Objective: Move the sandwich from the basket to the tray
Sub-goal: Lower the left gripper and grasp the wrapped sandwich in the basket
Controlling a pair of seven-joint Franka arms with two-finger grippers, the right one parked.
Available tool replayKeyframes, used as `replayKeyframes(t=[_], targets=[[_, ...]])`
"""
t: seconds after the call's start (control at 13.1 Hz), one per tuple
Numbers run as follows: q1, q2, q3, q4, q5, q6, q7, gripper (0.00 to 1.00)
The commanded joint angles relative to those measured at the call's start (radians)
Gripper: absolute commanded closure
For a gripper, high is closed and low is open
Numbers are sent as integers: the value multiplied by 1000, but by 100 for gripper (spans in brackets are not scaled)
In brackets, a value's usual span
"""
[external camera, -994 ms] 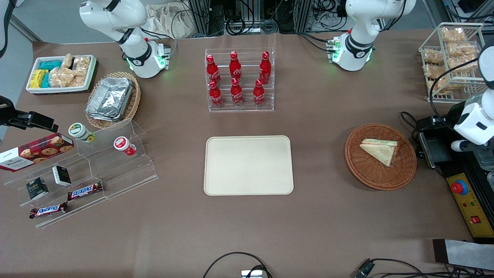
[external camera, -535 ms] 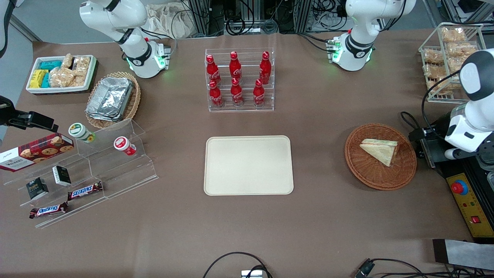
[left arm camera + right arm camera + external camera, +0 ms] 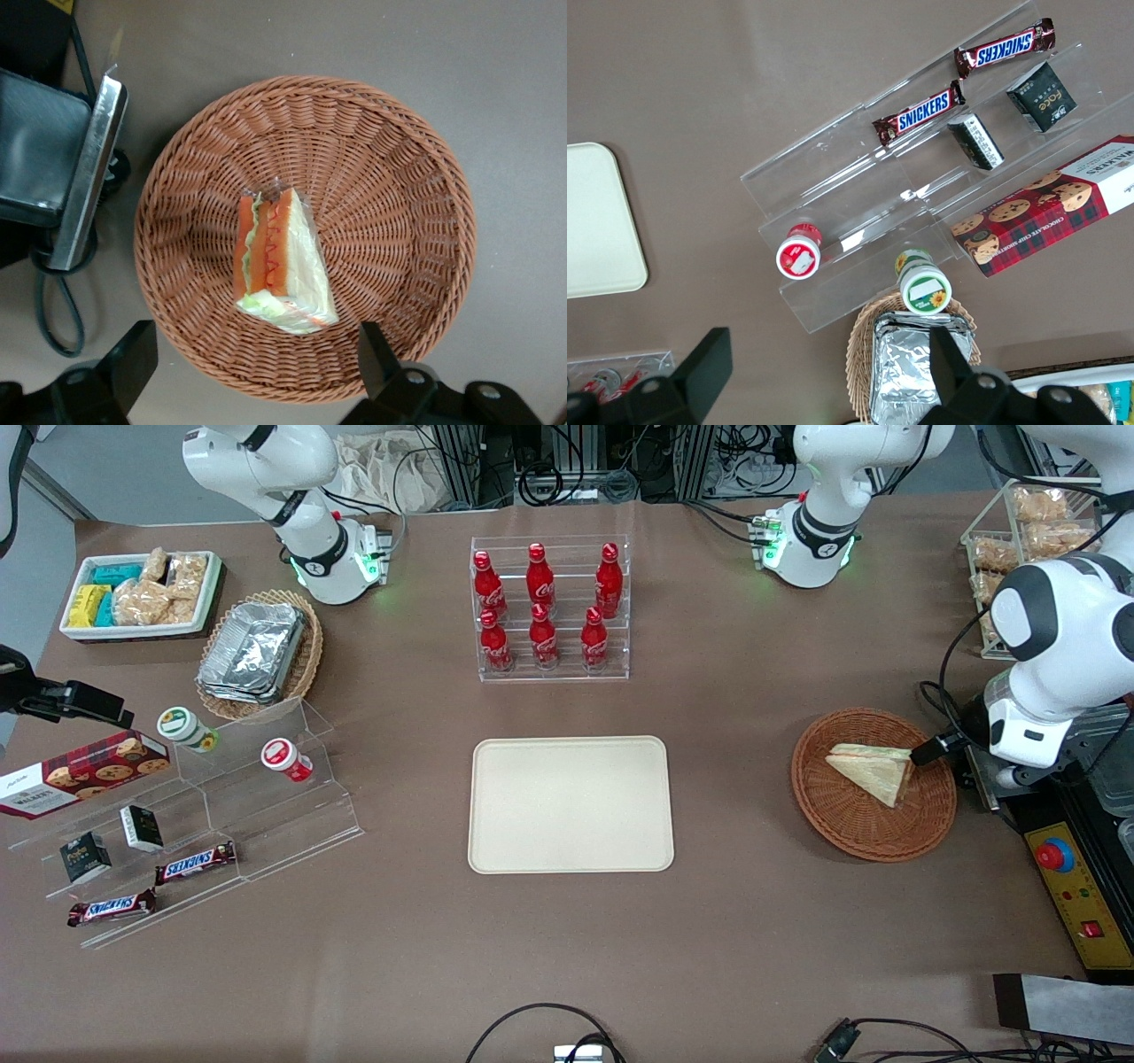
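Note:
The sandwich (image 3: 873, 771) lies in the round reddish-brown wicker basket (image 3: 873, 828) toward the working arm's end of the table. In the left wrist view the sandwich (image 3: 279, 261) is wrapped in clear film, its orange, red and green cut side showing, near the middle of the basket (image 3: 390, 177). My gripper (image 3: 937, 749) hovers over the basket's rim on the working arm's side, above the sandwich and not touching it. It (image 3: 255, 361) stands open, wide, with nothing between its fingers. The cream tray (image 3: 570, 804) lies flat at the table's middle, bare.
A black device with a metal edge (image 3: 1001, 775) and a control box with a red button (image 3: 1054, 856) sit beside the basket. A rack of red bottles (image 3: 549, 607) stands farther from the camera than the tray. A wire rack of snacks (image 3: 1019, 558) stands near the arm.
The left arm has swung in from the table's end toward the basket, and its gripper now reaches over the rim beside the sandwich. Sandwich, basket and tray have not moved.

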Motion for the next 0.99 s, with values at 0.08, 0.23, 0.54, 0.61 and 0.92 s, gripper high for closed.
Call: replayKeyframes(t=[0.08, 0.23, 0.54, 0.61, 0.92], targets=[[2, -33, -4, -83, -44, 101, -55, 0], [1, -33, -4, -133, -51, 178, -88, 0], [1, -5, -5, -221, -53, 342, -136, 0], [-1, 7, -5, -239, -53, 382, -150, 0], [-7, 61, -7, -263, -53, 478, -179, 0]])
